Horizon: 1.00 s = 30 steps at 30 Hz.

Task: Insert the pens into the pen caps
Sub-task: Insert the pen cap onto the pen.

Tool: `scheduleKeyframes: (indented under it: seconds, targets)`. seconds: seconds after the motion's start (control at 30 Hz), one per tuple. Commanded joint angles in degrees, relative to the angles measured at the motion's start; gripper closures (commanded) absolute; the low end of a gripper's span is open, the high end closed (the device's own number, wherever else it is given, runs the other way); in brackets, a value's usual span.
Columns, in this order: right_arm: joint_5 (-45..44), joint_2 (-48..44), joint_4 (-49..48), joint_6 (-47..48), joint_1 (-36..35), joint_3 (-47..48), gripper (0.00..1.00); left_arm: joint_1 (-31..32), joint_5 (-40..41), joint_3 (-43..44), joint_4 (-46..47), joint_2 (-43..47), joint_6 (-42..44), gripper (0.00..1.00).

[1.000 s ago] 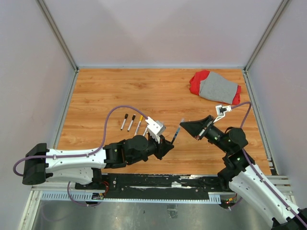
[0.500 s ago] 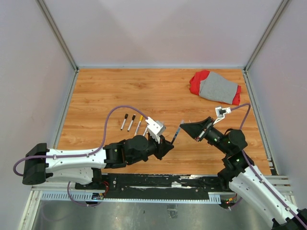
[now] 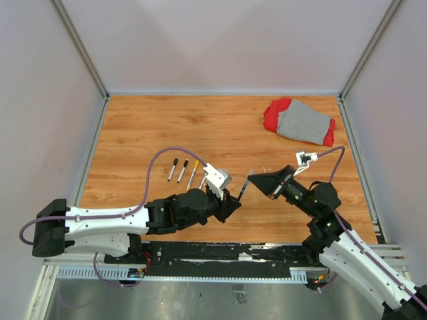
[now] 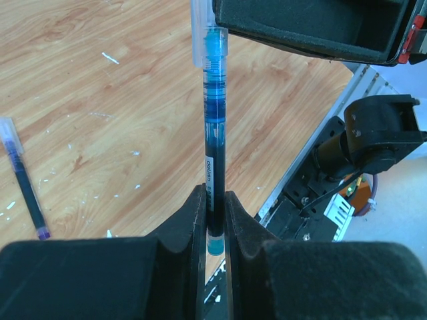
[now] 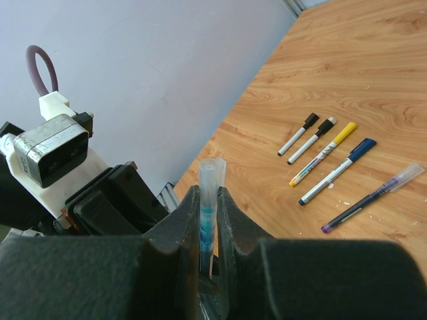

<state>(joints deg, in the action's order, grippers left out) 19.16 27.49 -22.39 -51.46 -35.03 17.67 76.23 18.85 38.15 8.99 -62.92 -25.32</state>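
Observation:
My left gripper [image 3: 233,198] is shut on the rear end of a blue pen [image 4: 213,133], held above the table. My right gripper [image 3: 257,178] is shut on a clear pen cap [image 5: 211,175], which sits over the pen's tip. In the left wrist view the cap [image 4: 202,33] covers the pen's top end beside the right gripper's fingers [image 4: 313,27]. In the right wrist view blue ink shows inside the cap between my fingers. Several capped pens [image 3: 182,171] lie in a row on the wood left of centre. Among them are a yellow-capped one [image 5: 323,153] and a blue-capped one [image 5: 337,171].
A purple pen with a clear cap [image 5: 370,198] lies next to the row and shows in the left wrist view [image 4: 23,180]. A red and grey cloth [image 3: 299,121] lies at the back right. Pale walls surround the wooden table [image 3: 167,127], and a metal rail [image 3: 233,257] runs along the near edge.
My right gripper has shifted slightly down and left toward the left gripper, with the cap on the pen's tip. The left arm has stayed still.

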Motion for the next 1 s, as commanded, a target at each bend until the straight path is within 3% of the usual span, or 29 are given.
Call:
scheduleKeyframes:
  seconds: [0.0,0.23,0.4,0.67,0.97]
  targets:
    - [-0.27,0.64,0.84,2.94,-2.64,-1.1,0.99,0.24,2.17,1.81,5.79,1.23,0.45,1.0]
    - [-0.68,1.4,0.66,3.96,-3.55,-0.29,0.97,0.24,3.1,1.68,7.32,2.61,0.94,0.99]
    - [-2.57,-0.47,4.15,6.21,-3.55,2.5,0.8,0.24,3.45,1.18,6.97,3.22,0.98,1.0]
    - [-5.89,-4.08,11.47,9.1,-3.55,6.47,0.42,0.24,4.2,0.36,6.08,4.24,0.7,0.99]
    - [-13.29,-4.48,20.01,10.66,-3.55,14.23,0.35,0.24,3.79,0.26,5.94,3.88,0.62,0.99]
